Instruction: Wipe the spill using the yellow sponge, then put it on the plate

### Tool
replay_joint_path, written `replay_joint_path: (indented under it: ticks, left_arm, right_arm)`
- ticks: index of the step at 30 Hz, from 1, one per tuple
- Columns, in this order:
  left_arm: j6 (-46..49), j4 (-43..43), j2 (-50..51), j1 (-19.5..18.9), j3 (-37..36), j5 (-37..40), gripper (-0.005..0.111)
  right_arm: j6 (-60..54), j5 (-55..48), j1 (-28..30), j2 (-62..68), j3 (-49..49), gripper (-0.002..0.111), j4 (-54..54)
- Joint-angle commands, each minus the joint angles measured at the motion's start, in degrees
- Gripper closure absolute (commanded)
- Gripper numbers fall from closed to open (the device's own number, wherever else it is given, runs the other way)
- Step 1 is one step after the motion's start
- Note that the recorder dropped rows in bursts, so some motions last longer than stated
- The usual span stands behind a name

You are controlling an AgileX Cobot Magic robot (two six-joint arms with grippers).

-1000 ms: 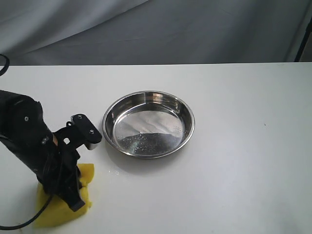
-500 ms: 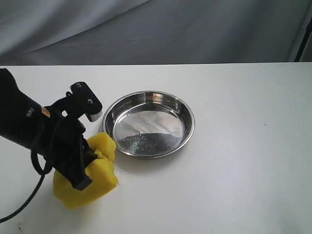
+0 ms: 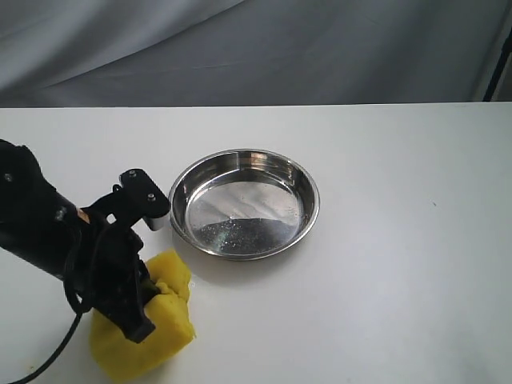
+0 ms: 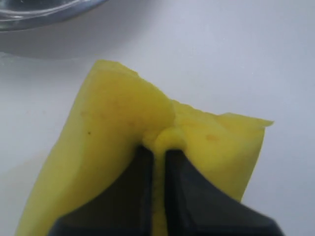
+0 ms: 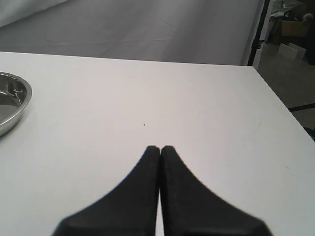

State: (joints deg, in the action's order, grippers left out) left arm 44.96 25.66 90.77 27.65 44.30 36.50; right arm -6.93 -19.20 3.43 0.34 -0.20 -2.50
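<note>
Your left gripper (image 4: 158, 153) has its jaws pinched almost together on the sponge (image 3: 168, 312). The soft yellow foam is bunched into a ridge between them and flares out to either side. The sponge sits just beside the plate (image 3: 248, 204), off the near-left part of its rim, low over the table (image 3: 384, 304). Whether its underside is pressed to the surface cannot be told from these views.

No large tan stain can be made out on the table around the plate. Small traces of the spill still show at the near left, by the arm's cable, and the rest may be gone or hidden under the foam. On that evidence the wiping looks to be under way or close to finished, though you cannot confirm it from here.

The second half of the job is plainly not done. The plate stands empty, its shiny base bare, and the sponge is outside its rim. What remains is a short carry across to the plate and a release.

Your right gripper (image 5: 160, 147) hangs well apart from the plate, jaws pressed together on nothing.
</note>
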Motion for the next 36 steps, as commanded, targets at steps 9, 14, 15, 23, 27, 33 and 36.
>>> replay_joint_path:
  ticks: [9, 14, 15, 23, 27, 33, 36]
  left_arm:
    - [3.25, -2.37, 10.22, 0.62, -0.33, -5.28, 0.106]
    - [-2.93, -17.13, 12.11, 0.62, -0.33, -5.58, 0.106]
    - [-5.95, -21.94, 12.14, 0.52, -0.33, -5.72, 0.106]
    - [-41.75, -58.31, 12.14, 0.28, -0.33, -5.81, 0.106]
    - [-56.68, -69.89, 12.14, 0.28, -0.33, -5.68, 0.106]
    - [-62.88, -72.45, 12.14, 0.28, -0.33, -3.07, 0.106]
    - [-62.74, -71.96, 12.14, 0.28, -0.33, -2.45, 0.106]
  right_arm:
    - [-0.19, 0.04, 0.51, -0.34, 0.2, 0.108, 0.23]
    - [-0.19, 0.04, 0.51, -0.34, 0.2, 0.108, 0.23]
    - [-0.19, 0.04, 0.51, -0.34, 0.2, 0.108, 0.23]
    - [-0.08, 0.04, 0.51, -0.34, 0.2, 0.108, 0.23]
    - [-0.08, 0.04, 0.51, -0.34, 0.2, 0.108, 0.23]
    - [-0.08, 0.04, 0.51, -0.34, 0.2, 0.108, 0.23]
    - [-0.08, 0.04, 0.51, -0.34, 0.2, 0.108, 0.23]
